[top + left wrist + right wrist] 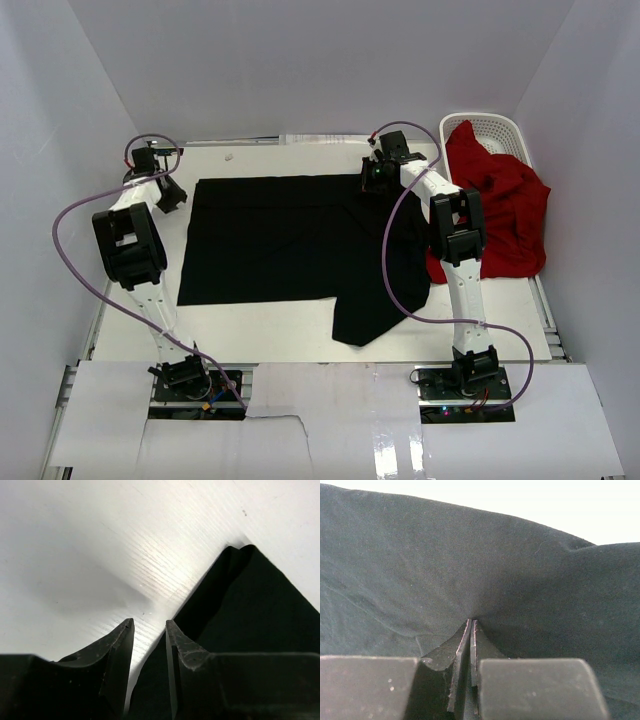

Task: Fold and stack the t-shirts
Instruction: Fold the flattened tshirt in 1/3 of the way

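The black t-shirt [280,240] lies spread flat on the white table [260,325], with one part hanging down toward the front right. My right gripper [375,180] is at the shirt's far right edge, and in the right wrist view it [471,623] is shut on a pinch of black cloth [420,570]. My left gripper [172,196] is at the shirt's far left corner. In the left wrist view it [149,626] is open, with the shirt's edge [250,610] running under its right finger. The red t-shirt [505,205] lies bunched, spilling out of the basket at the right.
The white lattice basket [492,126] stands at the back right corner with the red shirt draped over its front. White walls enclose the table on three sides. Purple cables loop off both arms. A small white scrap [229,156] lies near the back edge.
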